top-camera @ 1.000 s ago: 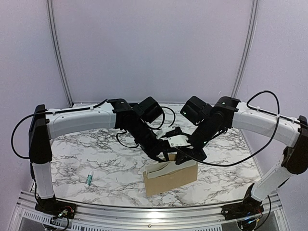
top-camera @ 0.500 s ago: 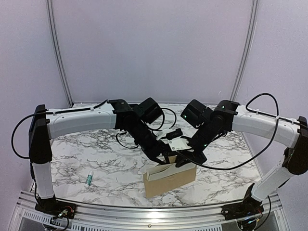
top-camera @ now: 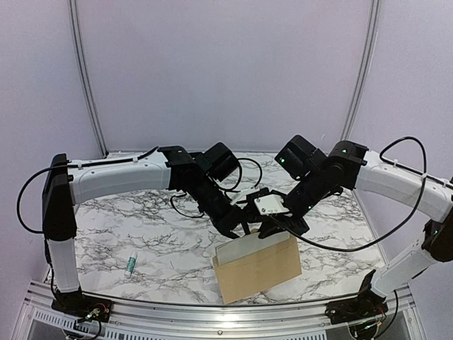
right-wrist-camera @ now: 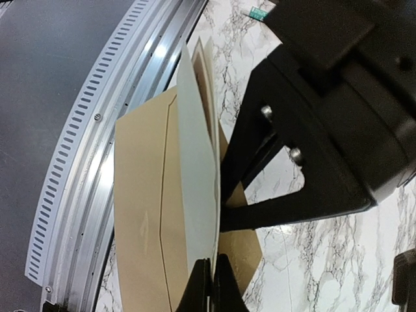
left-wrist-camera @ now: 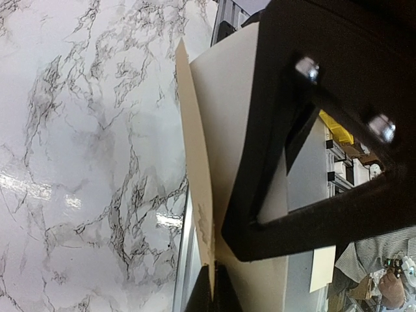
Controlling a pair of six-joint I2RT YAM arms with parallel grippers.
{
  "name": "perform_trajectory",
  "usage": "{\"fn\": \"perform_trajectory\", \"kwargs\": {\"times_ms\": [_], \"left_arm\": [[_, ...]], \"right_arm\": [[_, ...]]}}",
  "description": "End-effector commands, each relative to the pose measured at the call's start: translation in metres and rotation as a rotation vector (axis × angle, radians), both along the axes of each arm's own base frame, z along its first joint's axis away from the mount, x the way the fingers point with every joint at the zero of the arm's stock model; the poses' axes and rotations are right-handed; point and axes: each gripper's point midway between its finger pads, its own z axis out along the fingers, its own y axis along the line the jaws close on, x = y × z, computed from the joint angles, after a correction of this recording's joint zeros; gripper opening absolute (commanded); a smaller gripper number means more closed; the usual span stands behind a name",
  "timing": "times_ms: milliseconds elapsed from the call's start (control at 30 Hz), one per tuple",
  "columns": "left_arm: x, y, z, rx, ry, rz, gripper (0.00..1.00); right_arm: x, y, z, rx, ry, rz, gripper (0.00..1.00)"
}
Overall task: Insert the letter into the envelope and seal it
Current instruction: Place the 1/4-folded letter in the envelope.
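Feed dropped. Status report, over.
Left gripper shut on envelope; right gripper shut on letter, partly inside, held up. Glue stick lies apart, nothing obstructing.

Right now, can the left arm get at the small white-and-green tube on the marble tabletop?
Probably not yet. The way to the white-and-green tube looks free, but the left gripper is shut on the plain tan-brown paper envelope and would have to let go first.

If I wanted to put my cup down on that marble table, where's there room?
The table is bare between the glue stick and the envelope, and again between the envelope and the right arm's base. The middle is crowded: the left gripper and right gripper meet there, shut on the envelope and letter.
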Motion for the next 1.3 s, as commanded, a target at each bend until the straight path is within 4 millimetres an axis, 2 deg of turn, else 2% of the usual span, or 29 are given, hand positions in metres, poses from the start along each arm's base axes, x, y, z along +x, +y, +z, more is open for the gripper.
{"fn": "perform_trajectory", "kwargs": {"times_ms": [0,500,667,933,1133,1267], "left_arm": [[-0.004,-0.001,0.007,-0.04,0.009,-0.026,0.0],[-0.001,0.002,0.012,-0.048,0.0,-0.016,0.0],[-0.001,0.002,0.015,-0.055,0.002,-0.018,0.0],[-0.005,0.005,0.014,-0.072,0.008,-0.049,0.0],[-0.005,0.007,0.016,-0.075,0.003,-0.048,0.0],[-0.004,0.009,0.014,-0.068,0.003,-0.042,0.0]], "right_arm": [[-0.002,0.005,0.004,0.029,-0.014,0.021,0.0],[-0.007,-0.005,-0.018,-0.031,0.021,0.019,0.0],[-0.003,-0.006,-0.026,-0.053,0.004,0.006,0.0],[0.006,-0.005,-0.016,-0.025,-0.064,-0.007,0.0],[0.007,-0.011,-0.031,-0.09,-0.053,-0.004,0.0],[0.008,-0.013,-0.03,-0.096,-0.066,-0.008,0.0]]}}
